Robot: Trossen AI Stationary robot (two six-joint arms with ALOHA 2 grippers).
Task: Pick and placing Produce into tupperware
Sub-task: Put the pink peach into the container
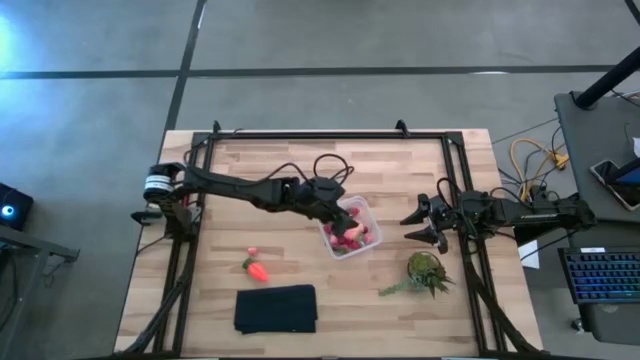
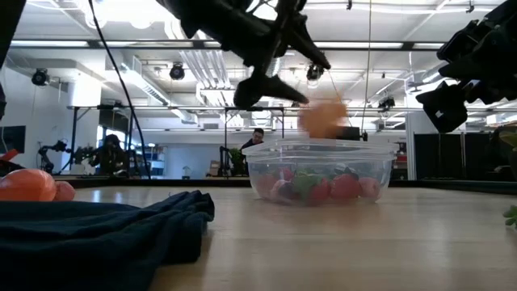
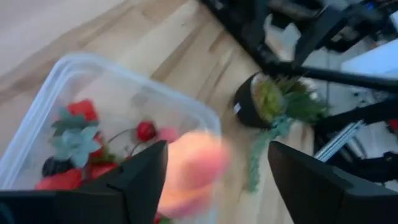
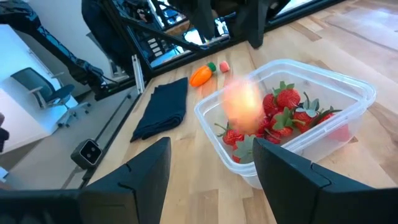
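The clear tupperware [image 1: 350, 226] stands right of the table's middle and holds several red strawberry pieces [image 4: 283, 112] with green bits. My left gripper [image 1: 330, 200] hangs open above it [image 2: 275, 101]. A blurred pinkish-orange round piece [image 2: 323, 118] is in the air just over the rim, below the open fingers [image 3: 193, 167]. An orange carrot piece [image 1: 258, 269] and a small pink piece [image 1: 252, 251] lie on the table to the container's left. My right gripper [image 1: 425, 226] is open, right of the container and off the table [image 4: 211, 143].
A dark folded cloth [image 1: 276, 308] lies near the table's near edge, below the carrot. A green leafy plant in a dark pot [image 1: 426, 271] stands upright near my right gripper. Black frame rails [image 1: 330, 134] run along the table's sides and far edge.
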